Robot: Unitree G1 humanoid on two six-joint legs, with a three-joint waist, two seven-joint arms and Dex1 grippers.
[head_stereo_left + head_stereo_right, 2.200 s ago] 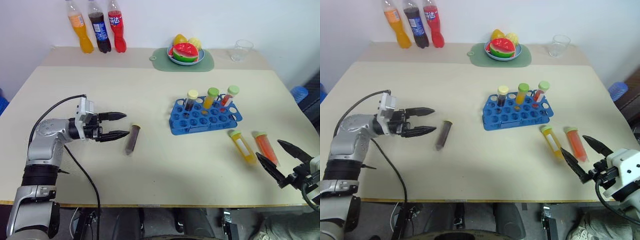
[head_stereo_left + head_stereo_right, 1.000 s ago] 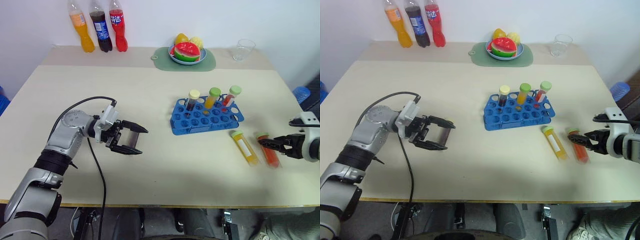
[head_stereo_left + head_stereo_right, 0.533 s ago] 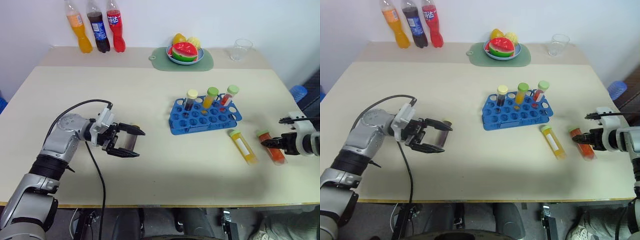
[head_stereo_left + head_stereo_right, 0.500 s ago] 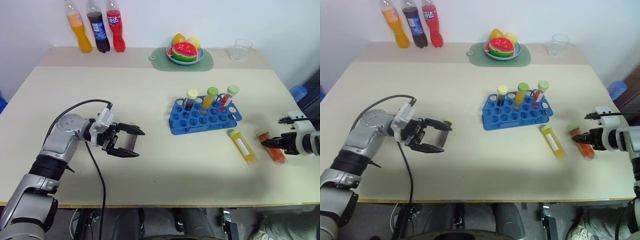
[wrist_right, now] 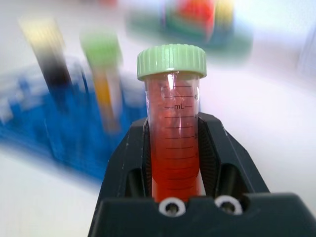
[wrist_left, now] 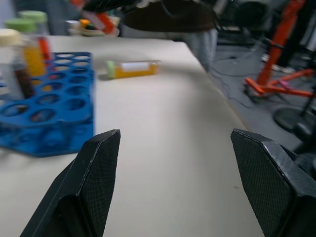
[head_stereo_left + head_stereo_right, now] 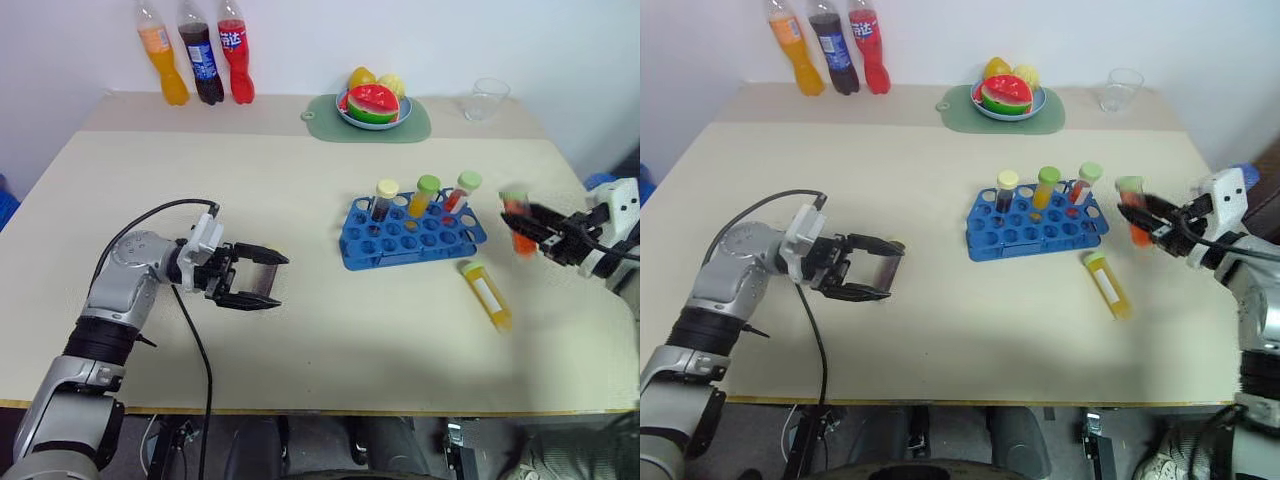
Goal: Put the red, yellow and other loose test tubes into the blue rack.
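Fingers first, head views: your right gripper [image 7: 527, 222] is clamping the red tube [image 7: 517, 212] by its lower body, green cap up and upright, just right of the blue rack [image 7: 412, 234]. That pose is looking right for dropping it straight into a free hole. Your left gripper [image 7: 262, 279] is sitting spread wide around the dark tube [image 7: 263, 279] on the table [image 7: 300, 180], straddling it but not yet pinching. The yellow tube [image 7: 487, 294] is lying flat, near side of the rack, right of centre.

Left wrist view: both left fingers [image 6: 89, 182] are standing far apart, rack to one side, yellow tube beyond.

Right wrist view: red tube is seated squarely between the pads, cap clear above them.

Versus half a second back: the red tube was still down on the table with your right gripper pinched on it; it's now lifted and carried toward the rack. Left gripper hasn't shifted.
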